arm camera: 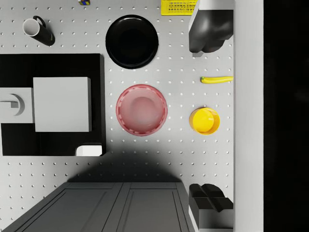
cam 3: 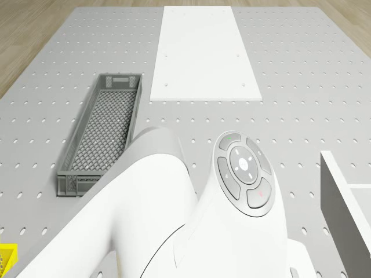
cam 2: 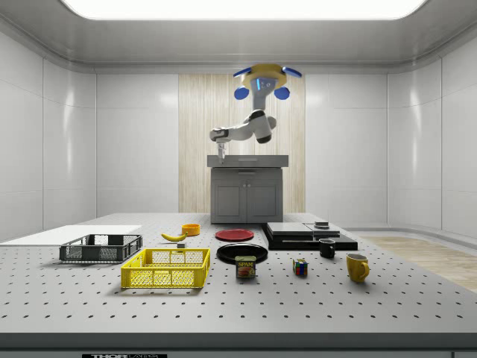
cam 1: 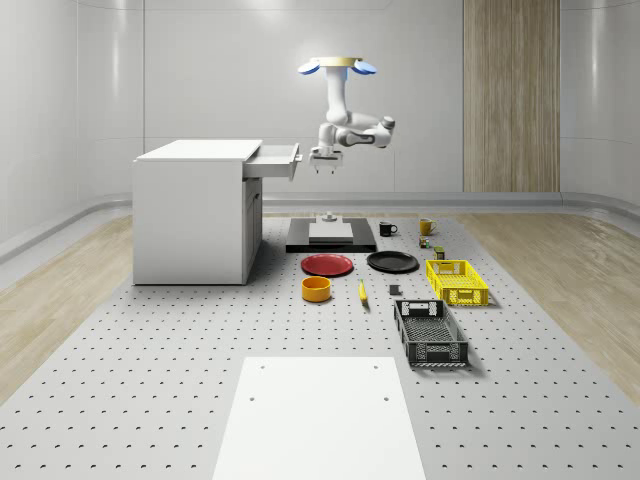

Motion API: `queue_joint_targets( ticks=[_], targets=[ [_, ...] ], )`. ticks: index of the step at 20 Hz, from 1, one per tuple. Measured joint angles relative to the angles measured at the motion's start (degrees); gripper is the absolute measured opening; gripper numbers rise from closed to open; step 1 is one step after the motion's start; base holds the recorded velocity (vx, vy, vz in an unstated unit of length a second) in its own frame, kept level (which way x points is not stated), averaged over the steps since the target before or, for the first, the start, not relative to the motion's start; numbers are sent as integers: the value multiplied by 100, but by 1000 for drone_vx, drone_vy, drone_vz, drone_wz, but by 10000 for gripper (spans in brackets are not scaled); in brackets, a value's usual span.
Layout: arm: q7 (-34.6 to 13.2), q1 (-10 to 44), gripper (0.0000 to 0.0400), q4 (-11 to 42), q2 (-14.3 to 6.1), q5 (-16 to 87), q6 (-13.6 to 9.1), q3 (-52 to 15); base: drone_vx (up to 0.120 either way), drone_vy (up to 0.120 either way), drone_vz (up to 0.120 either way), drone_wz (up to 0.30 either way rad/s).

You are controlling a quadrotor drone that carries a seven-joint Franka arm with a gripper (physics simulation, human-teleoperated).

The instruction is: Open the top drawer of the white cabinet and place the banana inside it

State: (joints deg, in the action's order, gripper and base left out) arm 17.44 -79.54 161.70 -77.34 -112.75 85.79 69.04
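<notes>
1. Whole-scene view: the drone (cam 1: 338,66) hovers high above the counter (cam 1: 150,380), beside the white cabinet (cam 1: 195,215) on the view's left and over the black platform (cam 1: 331,237).
2. The arm hangs below the drone and bends toward the cabinet; the claw (cam 1: 322,166) points down, just beside the front of the top drawer (cam 1: 274,160), which is pulled out from the cabinet.
3. Wrist view: the two fingers (arm camera: 208,29) stand wide apart, so the claw is released and grasps nothing.
4. The banana (cam 1: 362,291) lies on the counter, near the orange bowl (cam 1: 317,289) and in front of the red plate (cam 1: 328,265) as the whole-scene view shows it; it is well apart from the claw.
5. A black plate (cam 1: 393,262) sits beside the red plate, and a yellow basket (cam 1: 456,282) and a dark grey basket (cam 1: 430,333) stand further to the whole-scene view's right.
6. Side view: a black mug (cam 2: 327,248), a yellow mug (cam 2: 358,267), a colour cube (cam 2: 300,267) and a tin (cam 2: 245,267) rest on the counter, each apart from the others.
7. A white board (cam 1: 320,420) lies flat at the counter's near end in the whole-scene view.
</notes>
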Motion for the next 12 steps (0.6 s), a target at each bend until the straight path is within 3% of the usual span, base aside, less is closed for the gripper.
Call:
queue_joint_targets(
  ticks=[12],
  targets=[
    [132, -155, 400, -14, -80, 15, -67, 72, 120, 120, -120, 0]
  ],
)
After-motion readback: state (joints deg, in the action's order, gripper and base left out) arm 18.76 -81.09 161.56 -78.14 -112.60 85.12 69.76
